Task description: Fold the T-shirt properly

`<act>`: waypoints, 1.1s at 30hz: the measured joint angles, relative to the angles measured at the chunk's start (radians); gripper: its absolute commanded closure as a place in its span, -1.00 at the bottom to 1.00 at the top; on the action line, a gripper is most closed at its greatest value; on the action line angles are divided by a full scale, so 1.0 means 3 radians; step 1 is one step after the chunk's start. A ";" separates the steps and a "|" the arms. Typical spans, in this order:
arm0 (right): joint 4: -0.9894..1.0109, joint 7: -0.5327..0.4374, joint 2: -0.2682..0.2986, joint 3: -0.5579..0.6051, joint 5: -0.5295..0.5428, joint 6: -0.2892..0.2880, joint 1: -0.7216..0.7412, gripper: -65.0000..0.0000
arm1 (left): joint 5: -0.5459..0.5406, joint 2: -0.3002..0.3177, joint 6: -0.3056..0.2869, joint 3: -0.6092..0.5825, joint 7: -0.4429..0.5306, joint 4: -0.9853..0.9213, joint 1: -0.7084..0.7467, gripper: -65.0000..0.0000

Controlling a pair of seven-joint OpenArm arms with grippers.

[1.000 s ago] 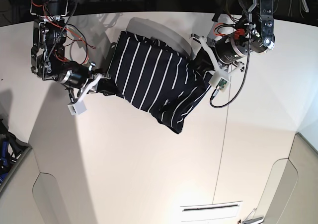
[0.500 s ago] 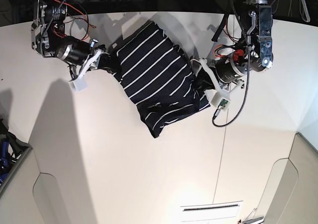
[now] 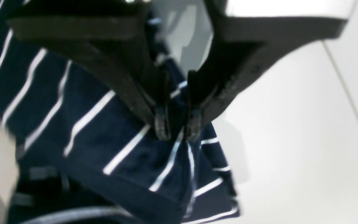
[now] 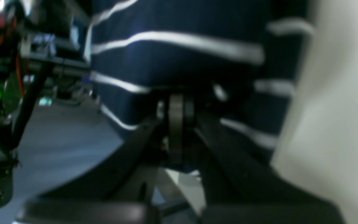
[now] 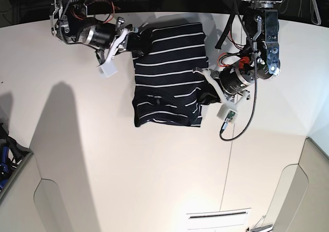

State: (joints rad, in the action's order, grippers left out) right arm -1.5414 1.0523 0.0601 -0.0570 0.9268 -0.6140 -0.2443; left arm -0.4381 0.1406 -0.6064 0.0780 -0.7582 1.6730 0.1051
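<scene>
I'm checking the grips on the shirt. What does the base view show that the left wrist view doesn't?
Only the base view shows the whole T-shirt held up off the table and the right gripper shut on its far corner. Only the left wrist view shows, close up, the left gripper pinching a striped fold. Both show the left gripper holding the shirt's edge.

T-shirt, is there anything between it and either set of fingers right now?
Nothing visible. The left gripper and the right gripper are both shut directly on the T-shirt, each pinching striped cloth at opposite edges.

Overhead base view; two close wrist views sharing the T-shirt [image 5: 167, 77]
</scene>
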 measured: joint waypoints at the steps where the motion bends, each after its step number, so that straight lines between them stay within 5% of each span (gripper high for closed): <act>1: 0.0000 0.0001 -0.0019 0.0042 -0.0010 0.0000 0.0000 1.00 | -0.0003 -0.0014 0.0001 0.0000 0.0001 0.0000 -0.0005 0.74; 10: -0.0192 0.0041 -0.0080 -0.0029 -0.0240 0.0011 -0.0009 1.00 | -0.0020 -0.0036 0.0000 0.0093 -0.0085 0.0046 -0.0006 0.74; 15: -0.0624 0.0248 0.0005 -0.0281 -0.0304 0.0013 -0.0027 1.00 | -0.0366 -0.0034 -0.0024 0.0406 -0.0306 0.0470 0.0074 0.74; 33: -0.1161 0.0621 0.1605 -0.0198 0.0303 0.0009 -0.0823 1.00 | -0.0759 -0.0031 -0.0092 0.1493 -0.0712 0.1422 0.2140 0.74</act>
State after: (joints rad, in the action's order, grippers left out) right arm -1.8896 1.2385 0.5415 -0.1165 1.0176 -0.6113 -0.4911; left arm -0.6659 0.1314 -0.6338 0.5259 -0.9718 2.0995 0.7471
